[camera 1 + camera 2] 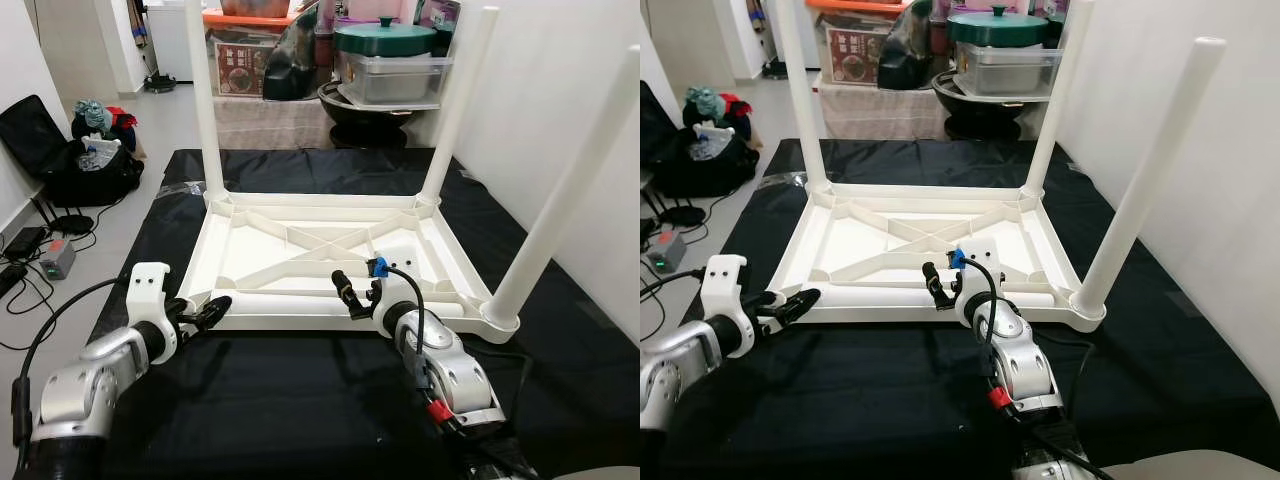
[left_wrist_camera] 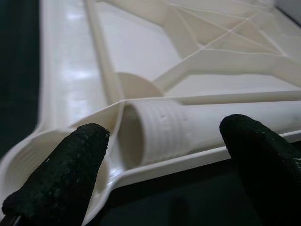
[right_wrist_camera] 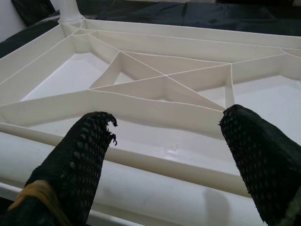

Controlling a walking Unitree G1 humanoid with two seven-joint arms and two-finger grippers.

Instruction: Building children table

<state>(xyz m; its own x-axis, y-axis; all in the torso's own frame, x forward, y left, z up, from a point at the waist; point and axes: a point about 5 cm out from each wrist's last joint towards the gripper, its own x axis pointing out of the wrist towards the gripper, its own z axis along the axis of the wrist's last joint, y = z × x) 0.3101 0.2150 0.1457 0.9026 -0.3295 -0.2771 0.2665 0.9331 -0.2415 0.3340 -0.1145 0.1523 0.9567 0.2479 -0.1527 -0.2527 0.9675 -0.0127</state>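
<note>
Black mat (image 1: 300, 400) spread on a table, upturned tabletop (image 1: 300, 235) on it with three legs standing and the fourth leg (image 1: 940, 298) lying loose along its near edge, threaded end (image 2: 160, 129) just beside the empty near-left socket (image 2: 28, 157). Left gripper (image 1: 205, 312) at that corner, right gripper (image 1: 360, 292) over the leg's middle, both spread wide, nothing held. Likely trouble: uneven lift by the two, leg rolling off onto the mat, or thread entering the socket tilted and jamming.

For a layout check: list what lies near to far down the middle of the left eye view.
Right gripper → loose leg lying along the tabletop's near edge → upturned tabletop → black mat → green-lidded pot.
</note>
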